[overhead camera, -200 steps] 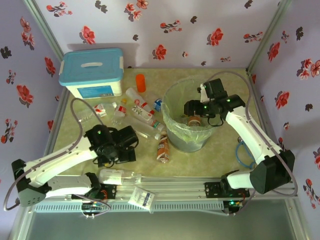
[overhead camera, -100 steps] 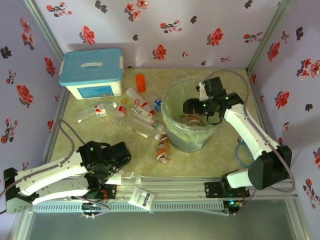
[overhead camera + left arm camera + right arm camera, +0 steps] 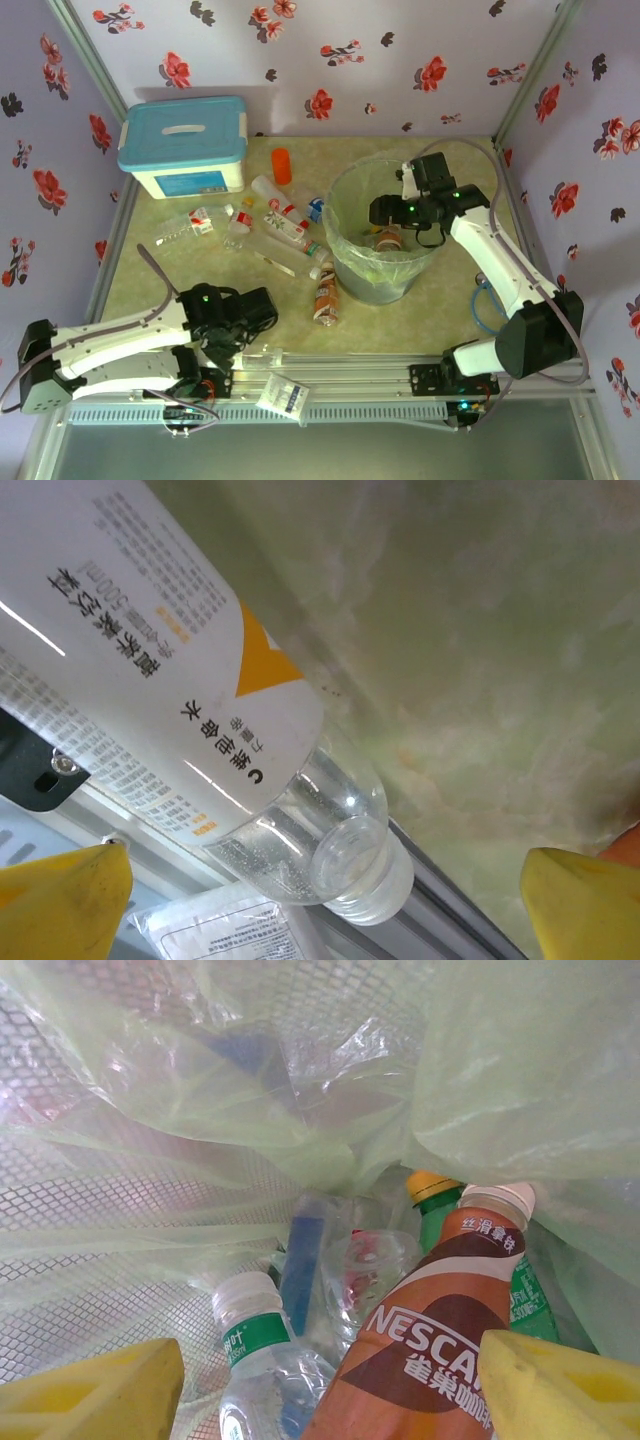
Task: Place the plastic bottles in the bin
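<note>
1. Left end effector (image 3: pixel 322 892): fingers wide apart, still above the white-label bottle (image 3: pixel 170 670). The bottle lies on its side at the near edge of the table (image 3: pixel 440 300), just beside the rail (image 3: pixel 462 908). Risk: the round, smooth body may roll away from closing fingers and go over the edge onto the packet (image 3: pixel 215 932); a finger may also strike the rail
2. Loose bottles (image 3: pixel 283 222): a cluster lying on the table between the blue-lidded box (image 3: pixel 182 145) and the bin (image 3: pixel 372 285), some touching. Risk: a grasp on one may nudge its neighbours or catch two at once
3. Bin: stands right of centre, liner (image 3: pixel 480 1060) draped slackly over the rim, several bottles already inside. Risk: the slack film may snag a finger or be dragged out as an arm withdraws
4. Right end effector (image 3: pixel 325 1392): inside the bin mouth, fingers apart, with a gap between one finger and the brown bottle (image 3: pixel 430 1350) below it. Whether the other finger touches the bottle cannot be told. Risk: if the bottle clings to that finger, it may be lifted out with the arm; a lower reach would press on the pile
</note>
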You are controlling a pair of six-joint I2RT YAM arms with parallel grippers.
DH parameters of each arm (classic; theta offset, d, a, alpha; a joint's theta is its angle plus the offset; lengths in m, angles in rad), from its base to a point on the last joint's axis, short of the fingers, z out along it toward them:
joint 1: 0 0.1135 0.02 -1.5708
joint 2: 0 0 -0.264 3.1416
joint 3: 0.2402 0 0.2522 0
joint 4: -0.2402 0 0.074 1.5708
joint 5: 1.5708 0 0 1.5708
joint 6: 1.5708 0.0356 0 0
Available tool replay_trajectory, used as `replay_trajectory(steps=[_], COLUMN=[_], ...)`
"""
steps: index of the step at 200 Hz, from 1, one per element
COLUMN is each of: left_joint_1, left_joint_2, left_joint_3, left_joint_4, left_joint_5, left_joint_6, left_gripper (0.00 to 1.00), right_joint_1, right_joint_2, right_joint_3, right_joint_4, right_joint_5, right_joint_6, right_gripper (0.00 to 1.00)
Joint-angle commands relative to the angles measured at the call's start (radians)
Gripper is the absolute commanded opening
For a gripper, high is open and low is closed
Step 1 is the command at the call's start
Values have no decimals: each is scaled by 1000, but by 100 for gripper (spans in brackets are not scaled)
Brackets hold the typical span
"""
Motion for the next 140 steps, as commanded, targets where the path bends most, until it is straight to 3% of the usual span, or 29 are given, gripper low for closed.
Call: replay_trajectory(steps=[1, 31, 73, 140], left_joint_1=[-24, -54, -57, 102], left_joint_2=[27, 20, 17, 112], left_joint_3=[21, 7, -138, -158], left_joint_4=[-24, -45, 184, 307], left_joint_5=[44, 60, 71, 74], left_joint_6=[-127, -176, -237, -59], left_gripper=[100, 100, 100, 99], right_joint_1=[-10, -11, -12, -19], right_joint_2=[8, 13, 14, 5], right_joint_3=[39, 46, 46, 57], right_joint_4=[5, 2, -11, -32], right_joint_5=[-17, -23, -24, -16], right_joint_6=[-26, -33, -41, -47], right_gripper=[78, 78, 78, 78])
